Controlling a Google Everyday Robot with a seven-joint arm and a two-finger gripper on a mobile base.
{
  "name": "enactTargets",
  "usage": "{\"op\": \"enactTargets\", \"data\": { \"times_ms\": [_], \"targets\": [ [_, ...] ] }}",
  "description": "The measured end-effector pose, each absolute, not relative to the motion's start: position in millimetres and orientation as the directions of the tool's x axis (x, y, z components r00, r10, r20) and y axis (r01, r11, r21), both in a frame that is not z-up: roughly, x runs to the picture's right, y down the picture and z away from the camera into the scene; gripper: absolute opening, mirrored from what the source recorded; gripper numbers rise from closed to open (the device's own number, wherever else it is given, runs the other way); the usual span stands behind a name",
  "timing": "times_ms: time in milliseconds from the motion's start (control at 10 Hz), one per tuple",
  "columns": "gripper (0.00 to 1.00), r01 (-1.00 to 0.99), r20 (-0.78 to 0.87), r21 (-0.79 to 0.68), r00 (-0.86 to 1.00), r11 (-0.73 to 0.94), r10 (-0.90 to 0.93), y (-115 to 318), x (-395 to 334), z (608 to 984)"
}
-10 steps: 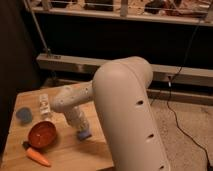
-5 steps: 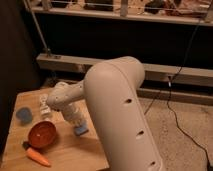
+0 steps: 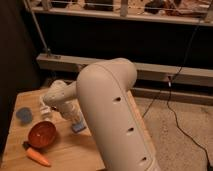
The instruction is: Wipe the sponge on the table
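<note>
A small light-blue sponge (image 3: 78, 127) lies on the wooden table (image 3: 70, 150), just right of the orange bowl. My gripper (image 3: 76, 120) is closed on the sponge from above at the end of the white arm. The big white arm segment (image 3: 112, 115) fills the middle of the view and hides the table's right side.
An orange bowl (image 3: 41, 135) sits left of the sponge, a carrot (image 3: 37, 156) lies at the front left edge, and a dark-blue disc (image 3: 23, 115) rests at the far left. A small pale object (image 3: 45, 110) stands behind the bowl. A railing and a shelf run behind the table.
The arm has swung left across the view, and the gripper with the sponge has shifted a little left on the table.
</note>
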State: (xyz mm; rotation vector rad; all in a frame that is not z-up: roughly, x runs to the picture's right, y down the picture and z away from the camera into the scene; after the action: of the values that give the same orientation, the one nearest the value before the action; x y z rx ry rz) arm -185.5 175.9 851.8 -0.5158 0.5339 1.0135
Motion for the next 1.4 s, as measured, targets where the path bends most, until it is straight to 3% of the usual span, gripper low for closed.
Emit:
{"op": "enactTargets", "data": {
  "times_ms": [600, 1400],
  "targets": [
    [0.0, -0.892, -0.598, -0.126, 0.417, 0.433, 0.684, 137.6, -186.9, 869.6],
    [0.0, -0.898, -0.603, -0.133, 0.409, 0.419, 0.685, 125.0, -196.5, 902.2]
  ]
}}
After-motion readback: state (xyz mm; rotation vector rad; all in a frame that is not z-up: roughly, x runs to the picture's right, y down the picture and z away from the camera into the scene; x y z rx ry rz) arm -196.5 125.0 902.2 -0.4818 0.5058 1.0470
